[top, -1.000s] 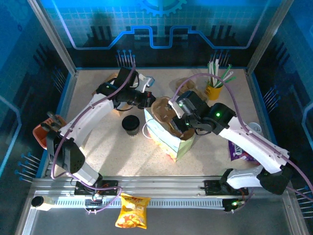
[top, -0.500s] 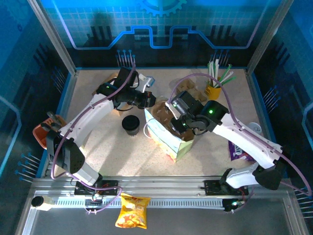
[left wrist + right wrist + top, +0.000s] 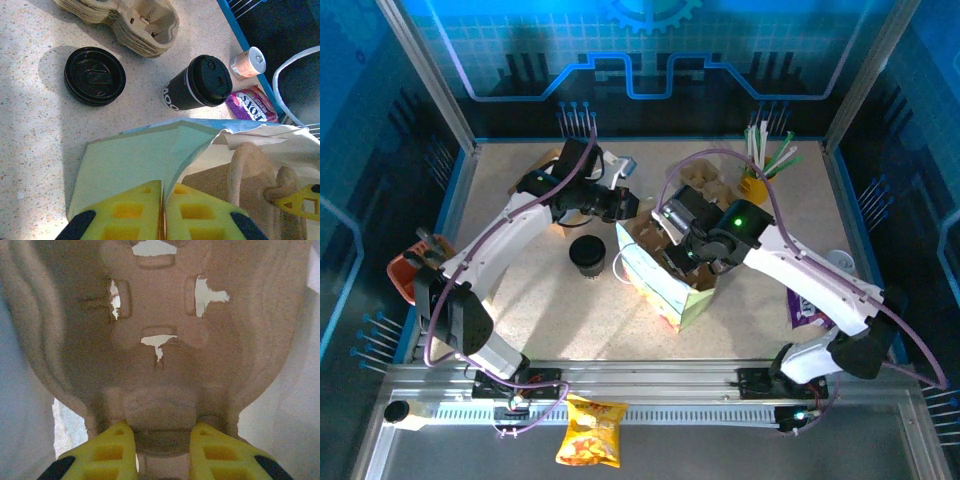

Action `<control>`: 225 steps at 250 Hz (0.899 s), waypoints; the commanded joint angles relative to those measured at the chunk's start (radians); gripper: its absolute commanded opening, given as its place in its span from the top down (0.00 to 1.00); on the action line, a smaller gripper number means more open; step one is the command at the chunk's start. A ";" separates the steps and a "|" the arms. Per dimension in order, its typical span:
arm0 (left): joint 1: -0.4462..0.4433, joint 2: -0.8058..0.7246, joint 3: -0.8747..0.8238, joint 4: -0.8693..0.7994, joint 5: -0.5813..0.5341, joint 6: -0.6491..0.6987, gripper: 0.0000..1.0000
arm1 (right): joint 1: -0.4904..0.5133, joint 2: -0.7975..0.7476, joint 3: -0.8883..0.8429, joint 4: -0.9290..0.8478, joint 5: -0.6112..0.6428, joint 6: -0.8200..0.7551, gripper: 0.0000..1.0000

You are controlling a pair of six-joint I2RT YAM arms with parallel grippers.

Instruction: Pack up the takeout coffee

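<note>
- Black-lidded takeout coffee [image 3: 588, 253]: upright on the speckled table [image 3: 550, 320], just left of the paper bag [image 3: 665, 285] and outside it.
- The left gripper [image 3: 162, 189]: yellow fingers pressed together, pinching the bag's rim.
- The right gripper [image 3: 160, 440]: fingers narrowly parted, clamped on a moulded-pulp cup carrier [image 3: 160, 315] at the bag mouth.
- Surroundings: lid stack [image 3: 95, 76]; yellow straw cup [image 3: 757, 185] at the far edge; blue-lit walled enclosure.

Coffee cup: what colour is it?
The cup is black with white lettering, clearest in left wrist view.
</note>
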 commanded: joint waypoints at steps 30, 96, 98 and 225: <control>0.007 -0.034 -0.012 0.022 0.028 0.009 0.83 | 0.025 0.045 0.040 -0.081 0.020 0.023 0.76; 0.007 -0.050 -0.015 0.037 0.028 0.003 0.68 | 0.028 0.077 0.048 -0.085 0.022 0.025 0.76; 0.007 -0.050 -0.015 0.037 0.027 0.002 0.67 | 0.027 0.077 0.048 -0.086 0.023 0.024 0.76; 0.010 -0.154 -0.076 0.124 -0.108 -0.016 0.33 | 0.009 0.122 -0.016 -0.018 -0.025 0.001 0.75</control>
